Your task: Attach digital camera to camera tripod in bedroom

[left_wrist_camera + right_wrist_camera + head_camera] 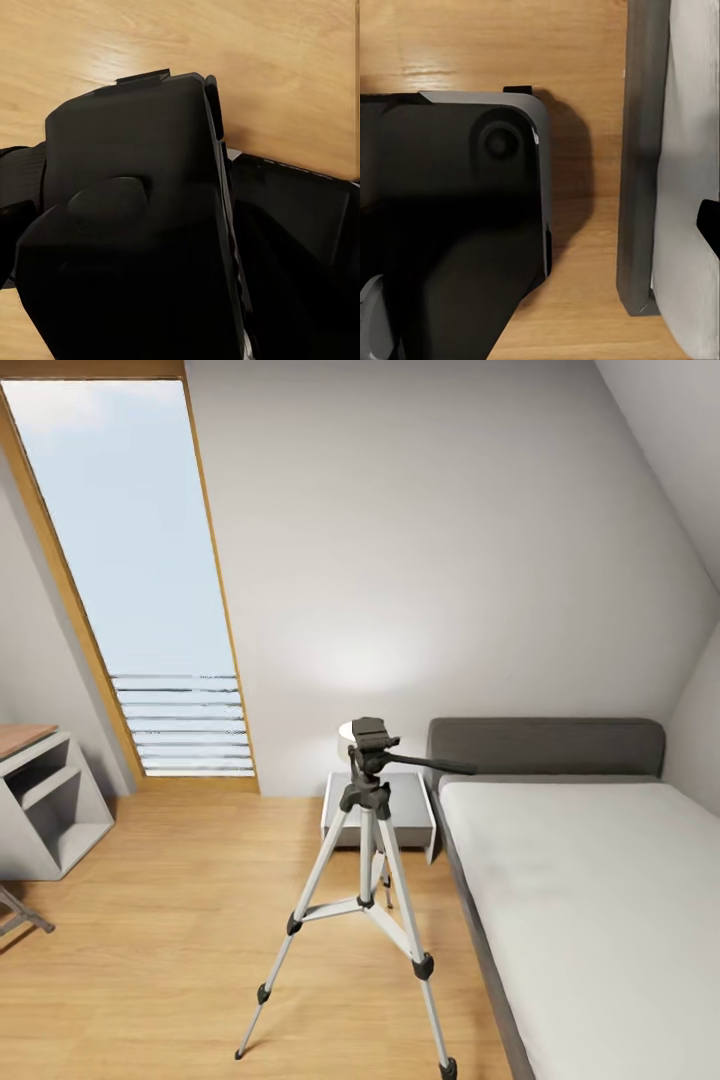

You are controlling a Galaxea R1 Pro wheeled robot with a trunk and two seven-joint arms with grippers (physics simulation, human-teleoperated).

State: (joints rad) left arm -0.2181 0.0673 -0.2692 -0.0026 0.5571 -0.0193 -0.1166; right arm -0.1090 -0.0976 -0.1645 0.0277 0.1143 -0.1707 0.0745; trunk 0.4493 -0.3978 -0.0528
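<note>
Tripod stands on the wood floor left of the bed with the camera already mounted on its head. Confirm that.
Not quite: the tripod does stand on the wood floor left of the bed, but the head view shows its pan head bare, with no camera mounted.

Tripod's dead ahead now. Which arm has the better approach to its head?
Probably left. The tripod stands almost centred, but its handle sticks out toward the right, and the bed crowds that side. The right wrist view shows the bed frame close by.
</note>
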